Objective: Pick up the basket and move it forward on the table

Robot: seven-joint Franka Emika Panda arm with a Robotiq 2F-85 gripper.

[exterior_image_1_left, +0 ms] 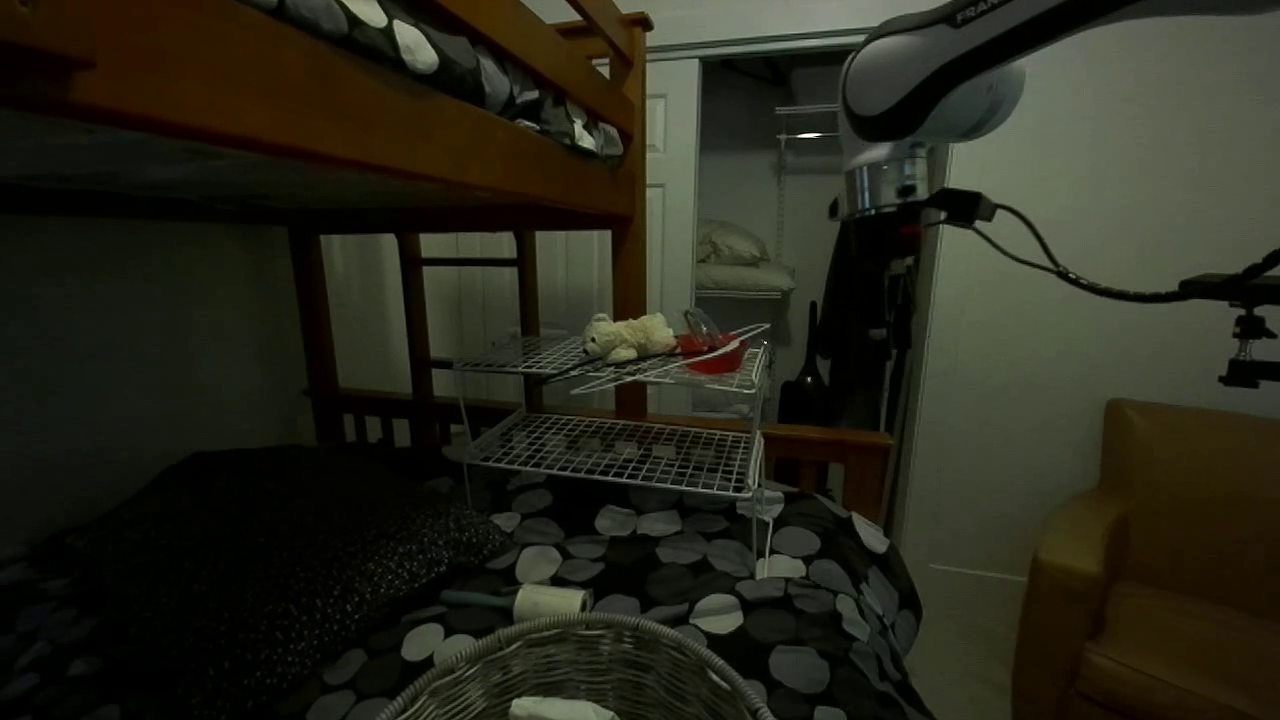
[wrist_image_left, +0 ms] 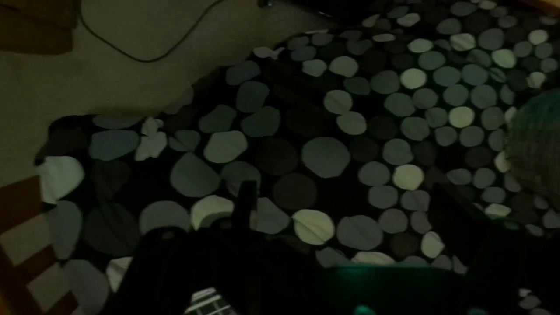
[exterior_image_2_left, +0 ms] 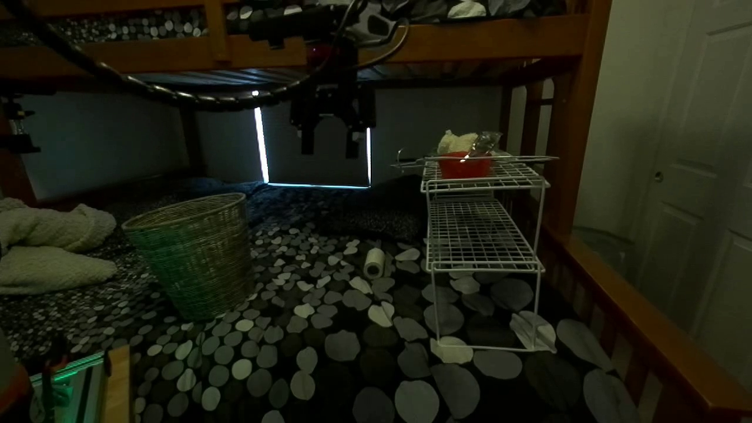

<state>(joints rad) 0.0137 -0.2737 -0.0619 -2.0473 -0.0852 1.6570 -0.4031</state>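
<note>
Our black two-fingered gripper (exterior_image_2_left: 329, 150) hangs with its fingers (exterior_image_2_left: 307, 142) spread wide and nothing between them, presumably so they can straddle something thin. Lower and to one side, the round, pale grey-beige wicker basket (exterior_image_2_left: 194, 261) stands on the black, circle-patterned, duvet-covered lower bunk mouth-up, so its thick braided rim (exterior_image_1_left: 590, 622) should suit a grasp from above. A white item (exterior_image_1_left: 560, 709) lies inside it; in this dimness we can't fairly say what. We judge the lift has yet to begin.
</note>
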